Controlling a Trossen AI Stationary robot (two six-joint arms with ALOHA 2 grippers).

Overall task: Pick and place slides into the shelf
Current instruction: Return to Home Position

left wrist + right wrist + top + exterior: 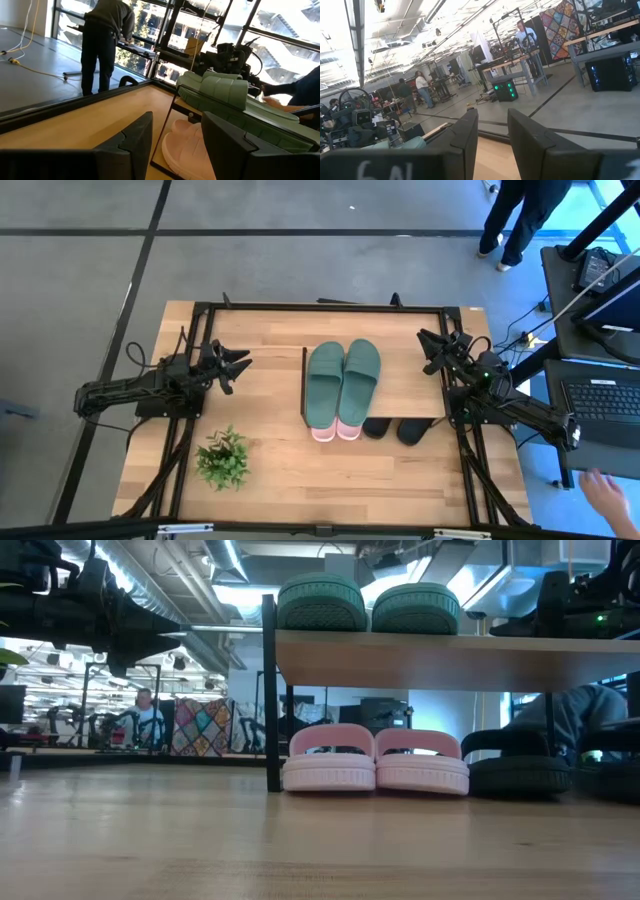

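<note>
The shelf (405, 385) stands mid-table, its wooden top board (450, 660) on thin black legs. A pair of dull green slides (343, 380) rests sole-down on the board, also seen in the low view (368, 602) and left wrist view (225, 90). Under the board, pink slides (375, 762) sit on the tabletop at the left, and black slides (520, 775) beside them at the right. My left gripper (238, 373) hovers part open left of the shelf, fingers (132, 142) level toward it. My right gripper (425, 352) hovers part open above the right end of the shelf, with nothing between its fingers (465, 135).
A small green potted plant (222, 458) stands near the table's front left. A black frame rail (320, 306) runs along the table's edges. A person (520, 220) stands beyond the far right corner, and a hand (605, 495) shows by a laptop (605, 405) at the right.
</note>
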